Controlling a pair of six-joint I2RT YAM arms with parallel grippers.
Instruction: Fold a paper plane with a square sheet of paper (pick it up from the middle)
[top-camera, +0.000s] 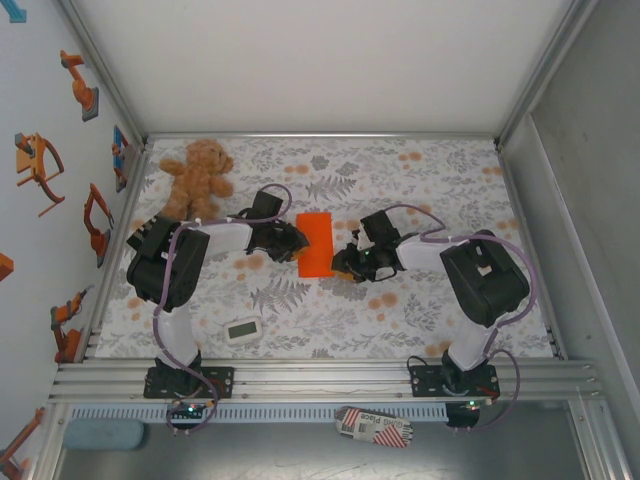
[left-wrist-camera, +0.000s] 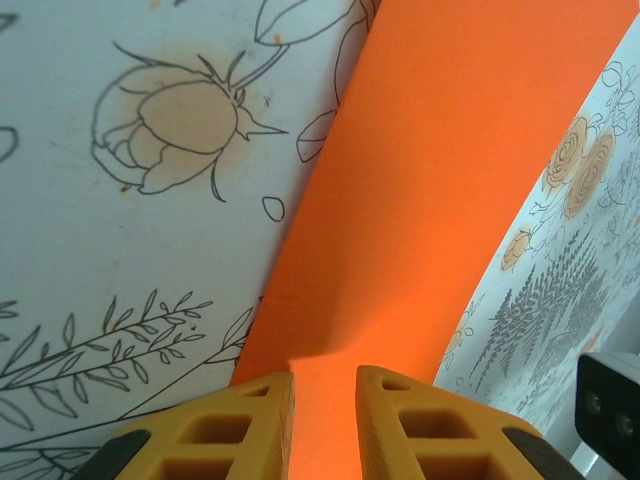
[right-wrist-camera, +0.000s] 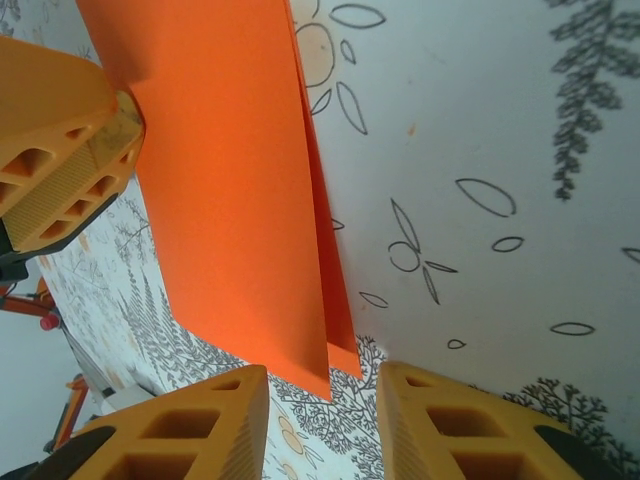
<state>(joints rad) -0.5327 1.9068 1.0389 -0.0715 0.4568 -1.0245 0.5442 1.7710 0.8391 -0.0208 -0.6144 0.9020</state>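
While one orange sheet (top-camera: 315, 243) lies mid-frame, right tool (right-wrist-camera: 322, 382) gapes empty; left tool (left-wrist-camera: 325, 385): cannot tell; one teddy (top-camera: 197, 172), one timer (top-camera: 243, 330)

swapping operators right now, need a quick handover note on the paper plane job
Left gripper: jaws narrowly apart, tips over the left edge of the bright orange thin paper sheet, nothing clamped.
Right gripper: open at the sheet's near right corner, holding nothing.
Sheet: lying flat between the two grippers.
Done: one fold in half, layers slightly offset.
Left: all nose and wing folds; no dart shape yet.
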